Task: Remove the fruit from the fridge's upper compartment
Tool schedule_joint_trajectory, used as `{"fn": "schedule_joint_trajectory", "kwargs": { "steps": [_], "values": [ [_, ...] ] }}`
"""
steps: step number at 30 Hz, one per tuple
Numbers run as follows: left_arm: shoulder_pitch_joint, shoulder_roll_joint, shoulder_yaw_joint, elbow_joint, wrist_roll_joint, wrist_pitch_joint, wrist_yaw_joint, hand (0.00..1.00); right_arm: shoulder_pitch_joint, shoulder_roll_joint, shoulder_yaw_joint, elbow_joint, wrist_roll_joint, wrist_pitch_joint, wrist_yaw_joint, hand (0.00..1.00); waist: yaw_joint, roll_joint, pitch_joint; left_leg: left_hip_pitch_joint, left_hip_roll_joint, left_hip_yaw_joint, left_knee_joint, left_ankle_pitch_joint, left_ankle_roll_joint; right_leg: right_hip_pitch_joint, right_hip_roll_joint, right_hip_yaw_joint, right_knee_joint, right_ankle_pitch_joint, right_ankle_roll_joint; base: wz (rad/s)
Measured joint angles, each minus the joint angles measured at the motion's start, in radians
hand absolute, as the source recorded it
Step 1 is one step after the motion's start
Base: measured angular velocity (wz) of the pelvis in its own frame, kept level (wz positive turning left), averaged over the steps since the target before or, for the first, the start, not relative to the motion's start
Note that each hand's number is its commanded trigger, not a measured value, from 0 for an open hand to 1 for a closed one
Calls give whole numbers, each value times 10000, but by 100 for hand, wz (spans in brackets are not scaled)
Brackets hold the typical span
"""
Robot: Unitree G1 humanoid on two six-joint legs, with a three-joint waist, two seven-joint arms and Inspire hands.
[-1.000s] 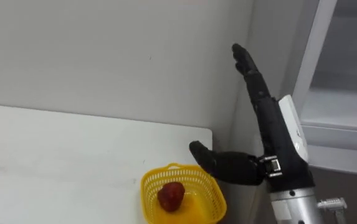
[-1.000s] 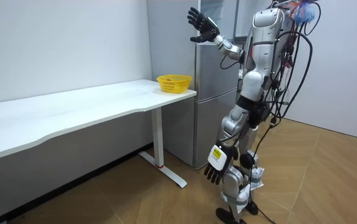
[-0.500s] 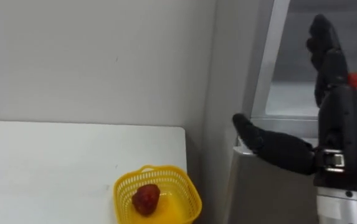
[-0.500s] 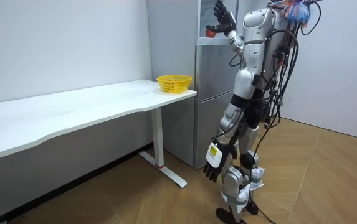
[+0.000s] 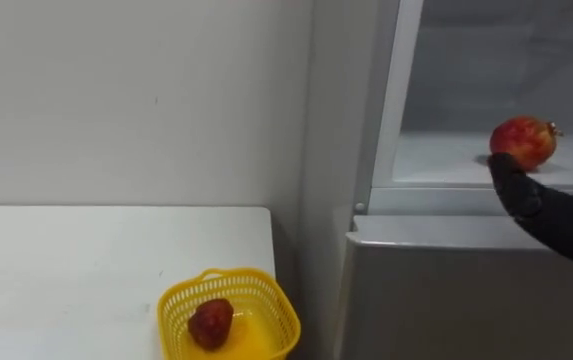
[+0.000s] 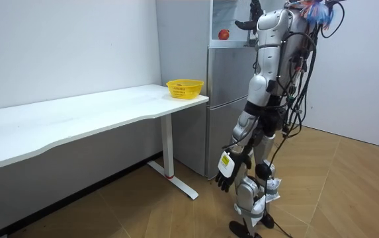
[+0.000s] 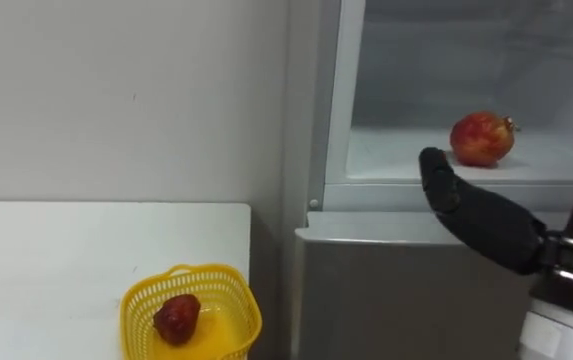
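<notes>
A red round fruit (image 7: 482,138) lies on the white shelf of the open upper fridge compartment (image 7: 446,160). My right hand (image 7: 496,225) is raised in front of that opening, open, thumb pointing left just below and beside the fruit, not touching it. In the left eye view the right hand (image 5: 556,215) reaches up to the fruit (image 5: 522,142). The room view shows me standing upright before the grey fridge (image 6: 229,99). My left hand (image 6: 225,175) hangs open by my leg.
A yellow basket (image 5: 266,285) with a red strawberry-like fruit (image 5: 209,323) stands on the white table (image 5: 66,270) at its corner nearest the fridge. A white wall runs behind the table. The lower fridge door (image 5: 446,300) is closed.
My view has swung right from the wall to the fridge as I turned. My right hand went from the wall side to the open compartment, and the fruit now shows.
</notes>
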Motion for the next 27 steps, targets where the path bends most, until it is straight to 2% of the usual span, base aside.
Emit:
{"fn": "schedule_joint_trajectory", "kwargs": {
  "steps": [2, 3, 5, 8, 11, 13, 15, 18, 23, 25, 27],
  "values": [
    [-2, 7, 5, 0, -9, -65, 6, 0, 19, -39, -42, 38, 21, -8, -155, 0, -3, -9, -3, 3, 1, 7, -17, 1, -1, 11, 23, 1, 9, 1, -1, 0],
    [2, 20, 9, 0, -10, -70, 9, 0, 18, -140, -55, 180, 32, -7, -284, 0, 9, -81, 31, 8, 2, 7, -6, 1, -2, 35, 22, -1, 8, 2, -3, 0],
    [-30, 41, 62, 24, 11, -70, 16, 0, 14, -350, -171, 469, 106, 33, -386, 0, 41, -121, 27, 16, 3, 3, 8, 2, -4, 50, 20, -26, 5, 2, -3, 0],
    [-41, 76, 577, 49, 25, -73, 16, 0, -25, -717, -373, 993, 74, 47, -471, 0, 86, -256, 79, -3, 2, -30, -17, 3, -5, 57, 23, -55, -3, 0, -3, 0],
    [-58, 159, 746, 83, 25, -50, 13, 0, -78, -954, -401, 1237, 87, 338, -513, 0, 97, -392, 67, -48, -7, -39, -52, 2, -6, -5, 25, -94, -2, -17, 1, 0],
    [-49, 192, 744, 97, 20, -41, -28, 0, -491, -1281, -400, 1558, 66, 370, -499, 0, 106, -454, 78, -95, -17, -47, -47, 2, -5, -31, 21, -180, -9, -18, 3, 0],
    [-111, 280, 741, 84, 26, -19, -171, 0, -868, -1430, -400, 1896, 65, 397, -426, 0, 84, -526, 69, -106, -18, -108, -38, 2, -6, -23, 16, -250, -9, -18, 3, 9],
    [-213, 413, 753, 66, 29, 114, -363, 0, -1459, -1440, -393, 2587, 96, 476, -94, 0, 109, -583, 40, -165, -4, -174, 9, 1, -8, -19, 12, -342, 2, -15, -1, 9],
    [-236, 421, 755, -108, 8, 135, -459, 0, -2055, -1518, -390, 3513, 134, 481, 363, 0, 231, -529, 37, -140, -7, -219, 18, 1, -8, 6, 0, -335, 18, -4, -3, 0],
    [-272, 420, 754, -129, 9, 137, -468, 0, -2122, -1703, -389, 3843, 332, 684, 507, 0, 305, -478, 36, -146, -11, -249, 22, 1, -8, 9, -5, -338, 22, -3, -4, 2],
    [-255, 420, 751, -184, 9, 139, -483, 0, -2198, -1770, -376, 3938, 362, 706, 540, 0, 329, -478, 9, -149, -10, -273, 18, 1, -9, 6, -26, -367, 33, -3, -4, 3]
  ]
}}
